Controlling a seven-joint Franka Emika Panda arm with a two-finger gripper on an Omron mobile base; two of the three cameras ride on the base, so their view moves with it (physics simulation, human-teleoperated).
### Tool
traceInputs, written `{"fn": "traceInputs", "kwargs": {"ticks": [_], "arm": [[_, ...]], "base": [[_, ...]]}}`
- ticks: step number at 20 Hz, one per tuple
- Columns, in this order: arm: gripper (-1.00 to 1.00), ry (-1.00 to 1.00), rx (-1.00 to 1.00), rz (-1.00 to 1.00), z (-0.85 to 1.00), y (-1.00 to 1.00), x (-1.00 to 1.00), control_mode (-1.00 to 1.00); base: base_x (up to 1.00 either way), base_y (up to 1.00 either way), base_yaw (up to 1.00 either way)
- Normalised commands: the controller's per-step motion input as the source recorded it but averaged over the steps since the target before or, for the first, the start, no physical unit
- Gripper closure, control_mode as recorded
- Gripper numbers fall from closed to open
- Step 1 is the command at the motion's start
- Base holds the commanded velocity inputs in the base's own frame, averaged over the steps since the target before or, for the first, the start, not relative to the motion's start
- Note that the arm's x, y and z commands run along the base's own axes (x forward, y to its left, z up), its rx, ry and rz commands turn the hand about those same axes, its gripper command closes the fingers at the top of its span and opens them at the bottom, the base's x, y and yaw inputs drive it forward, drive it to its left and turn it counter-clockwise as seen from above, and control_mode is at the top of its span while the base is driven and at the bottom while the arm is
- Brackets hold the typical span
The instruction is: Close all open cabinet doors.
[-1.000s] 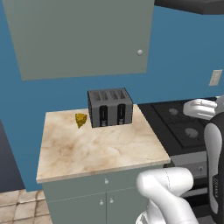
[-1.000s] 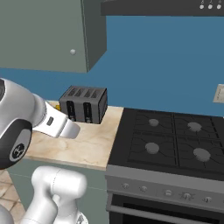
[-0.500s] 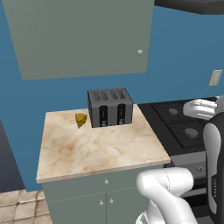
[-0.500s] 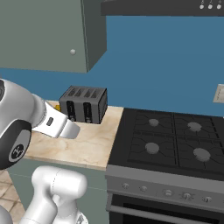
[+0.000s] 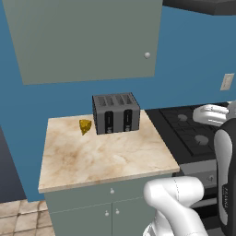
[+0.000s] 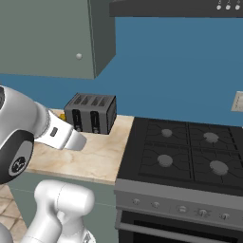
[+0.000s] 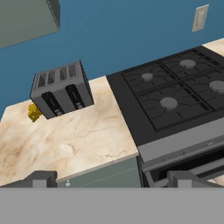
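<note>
**A:** Where is the cabinet door?

**B:** The cabinet door (image 5: 87, 39) is a large flat grey-green panel high on the blue wall (image 5: 193, 55), above the counter; a small round silver knob (image 5: 147, 55) sits near its lower right corner; in the right base view the same door (image 6: 45, 35) lies flat across the front of its box, whose side panel shows at the right edge.

**A:** What lies below it?

**B:** A marbled beige countertop (image 5: 106, 156); a dark grey four-slot toaster (image 5: 115, 113) stands at the back of it, near the wall; a small yellow wedge (image 5: 85, 126) lies just beside the toaster's left end; under the counter are small doors of the same grey-green.

**A:** And to the right?

**B:** A black stove (image 6: 185, 152) with four burners, touching the counter's right edge; a pale wall outlet (image 5: 227, 81) is on the wall above it.

**A:** What is the hand doing?

**B:** The gripper (image 7: 111, 177) is released, jaws spread wide with nothing between them; its dark fingertips (image 7: 41, 178) rise at the bottom of the hand view, which looks down over the counter's front edge and the stove; it is well apart from the cabinet door.
</note>
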Motion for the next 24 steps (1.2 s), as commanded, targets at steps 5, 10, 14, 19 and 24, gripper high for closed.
{"fn": "traceInputs", "kwargs": {"ticks": [5, 10, 14, 19, 24], "arm": [[-1.0, 0.0, 0.0, 0.0, 0.0, 0.0, 0.0, -1.0], [-1.0, 0.0, 0.0, 0.0, 0.0, 0.0, 0.0, -1.0], [-1.0, -0.08, -0.05, 0.0, -0.12, 0.0, 0.0, -1.0], [-1.0, -0.21, -0.09, 0.0, -0.01, 0.0, 0.0, -1.0], [-1.0, 0.0, 0.0, 0.0, 0.0, 0.0, 0.0, -1.0]], "base": [[0.0, 0.0, 0.0], [0.0, 0.0, 0.0], [0.0, 0.0, 0.0], [0.0, 0.0, 0.0], [0.0, 0.0, 0.0]]}}
